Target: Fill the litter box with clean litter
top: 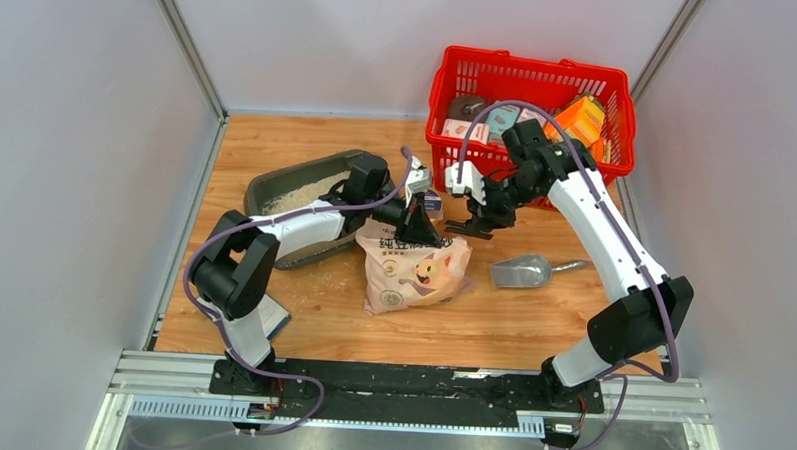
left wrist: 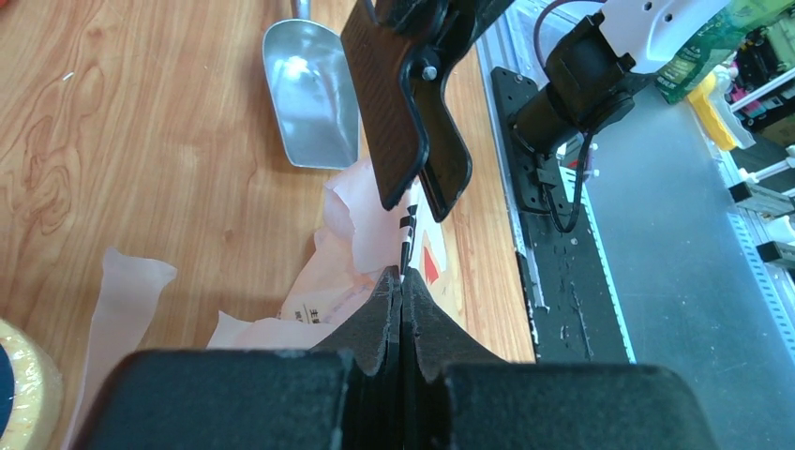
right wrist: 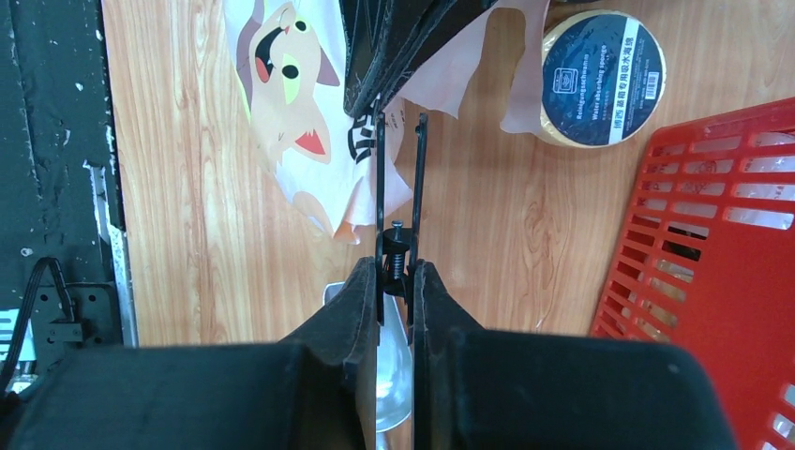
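Observation:
The dark grey litter box [top: 259,192] lies at the back left with pale clean litter [top: 301,192] in it. The beige-pink bag [top: 413,274] with a cartoon cat [right wrist: 281,80] lies mid-table, its top torn into flaps [left wrist: 352,211]. My right gripper [top: 472,224] is shut on a thin black two-bladed spring tool [right wrist: 398,187] that points at the bag top. My left gripper [left wrist: 401,277] is shut, and the bag's top edge is pinched between its fingertips, just above the bag's opening. The bag's mouth is hidden beneath both grippers.
A silver scoop [top: 523,272] lies right of the bag. A red mesh basket [top: 444,97] with several packets stands at the back right. A yellow sponge sits beside the bag top. Grey walls enclose the table.

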`<action>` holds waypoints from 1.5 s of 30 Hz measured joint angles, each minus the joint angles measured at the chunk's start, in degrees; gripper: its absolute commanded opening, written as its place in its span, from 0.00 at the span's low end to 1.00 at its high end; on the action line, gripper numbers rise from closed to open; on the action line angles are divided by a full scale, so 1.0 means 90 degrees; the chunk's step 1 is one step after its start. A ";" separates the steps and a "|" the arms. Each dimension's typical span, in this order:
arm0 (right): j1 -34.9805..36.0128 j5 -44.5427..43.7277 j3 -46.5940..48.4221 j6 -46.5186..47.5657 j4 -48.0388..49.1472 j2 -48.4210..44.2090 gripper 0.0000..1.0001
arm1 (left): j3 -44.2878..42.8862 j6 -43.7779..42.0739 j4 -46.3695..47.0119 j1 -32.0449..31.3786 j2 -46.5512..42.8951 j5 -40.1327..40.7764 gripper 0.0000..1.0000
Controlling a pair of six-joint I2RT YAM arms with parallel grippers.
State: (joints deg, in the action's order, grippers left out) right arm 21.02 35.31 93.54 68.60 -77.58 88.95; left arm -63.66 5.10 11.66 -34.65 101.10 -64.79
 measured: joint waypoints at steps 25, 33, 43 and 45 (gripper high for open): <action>0.0498 -0.1049 -0.0294 -0.1151 0.0002 -0.0095 0.00 | 0.0083 -0.0219 0.0063 -0.0117 -0.0160 0.0328 0.26; 0.0758 -0.1365 -0.0306 -0.1151 0.0005 -0.0095 0.00 | 0.0092 -0.1010 -0.0695 -0.0087 -0.0690 0.0447 0.38; 0.0998 -0.1496 -0.0304 -0.1197 0.0015 0.0007 0.00 | 0.0697 -0.2540 -0.2358 0.0503 -0.1632 0.0444 0.37; 0.1115 -0.1532 -0.0304 -0.1205 0.0027 0.0007 0.00 | 0.0860 -0.2922 -0.2684 0.0571 -0.1707 0.0423 0.26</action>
State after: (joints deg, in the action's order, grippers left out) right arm 31.05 21.52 90.80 57.76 -77.34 89.01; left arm -55.92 -21.19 -12.49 -29.52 85.73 -60.99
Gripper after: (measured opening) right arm 0.106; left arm 0.383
